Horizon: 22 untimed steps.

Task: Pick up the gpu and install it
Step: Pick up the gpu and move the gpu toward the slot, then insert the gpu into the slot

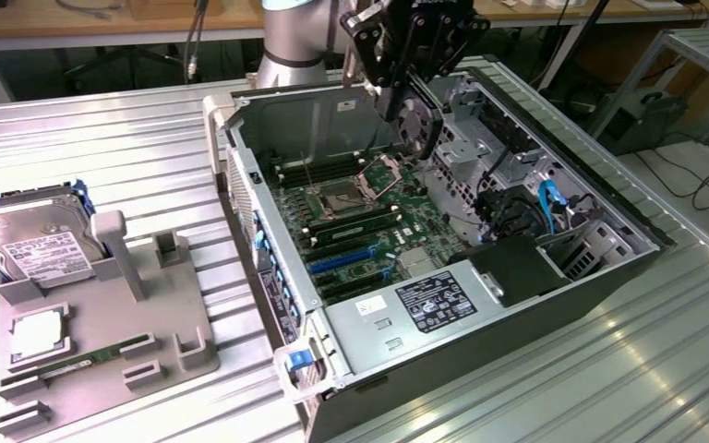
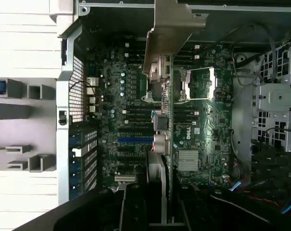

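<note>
The gpu [image 1: 419,125] hangs from the gripper [image 1: 406,88] above the open computer case [image 1: 601,212], clear of the motherboard [image 1: 367,221] and not seated in any slot. The gripper's fingers are pinched onto the card's upper part, so the dark face with its fan shows in the exterior view and the rest of the card hangs free below.

In the wrist view the gpu [image 2: 160,122] appears nearly edge-on, running out from the gripper [image 2: 160,209] to its silver bracket [image 2: 172,29] at the far end. Held thin-side-on like this, the card probably blocks little of the camera's sight of the board beneath, and its plane stays upright, as a slot would need.

The case lies on its side with the panel off, board facing up. That looks deliberate, since it lets the arm come at the board from above. The blue expansion slots [image 1: 336,263] sit nearer the power supply [image 1: 428,300], while the card hovers further back, roughly over the processor socket [image 1: 336,198], so card and slots are apart.

On the exterior view's left stands a grey parts holder [image 1: 96,323] carrying a hard drive [image 1: 34,245] and a memory stick [image 1: 84,355] — each propped in its own cradle, apparently so a gripper can reach it.
</note>
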Motion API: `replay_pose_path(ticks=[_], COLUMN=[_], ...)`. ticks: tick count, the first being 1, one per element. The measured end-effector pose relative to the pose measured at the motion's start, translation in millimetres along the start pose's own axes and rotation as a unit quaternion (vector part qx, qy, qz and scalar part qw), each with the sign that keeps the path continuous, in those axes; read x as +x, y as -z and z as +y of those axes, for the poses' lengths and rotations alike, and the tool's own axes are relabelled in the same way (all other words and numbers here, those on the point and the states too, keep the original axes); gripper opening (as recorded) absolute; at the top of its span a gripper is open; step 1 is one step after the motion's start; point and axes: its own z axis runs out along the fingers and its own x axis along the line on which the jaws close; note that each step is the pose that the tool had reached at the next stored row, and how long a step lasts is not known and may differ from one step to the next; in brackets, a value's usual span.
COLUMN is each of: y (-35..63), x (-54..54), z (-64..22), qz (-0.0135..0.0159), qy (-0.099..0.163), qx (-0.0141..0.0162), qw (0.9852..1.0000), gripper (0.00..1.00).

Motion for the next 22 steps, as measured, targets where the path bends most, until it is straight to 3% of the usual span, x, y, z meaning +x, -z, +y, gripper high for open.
replay_pose_path(ticks=[2, 6, 22], y=[-1.3, -1.9, -2.0], x=[-19.7, -29.1, -29.8], z=[-0.4, -0.6, -0.6], qz=[0.0, 0.0, 0.0001], qy=[0.0, 0.0, 0.002], qx=[0.0, 0.0, 0.0], qw=[1.0, 1.0, 1.0], gripper=[0.28, 0.28, 0.28])
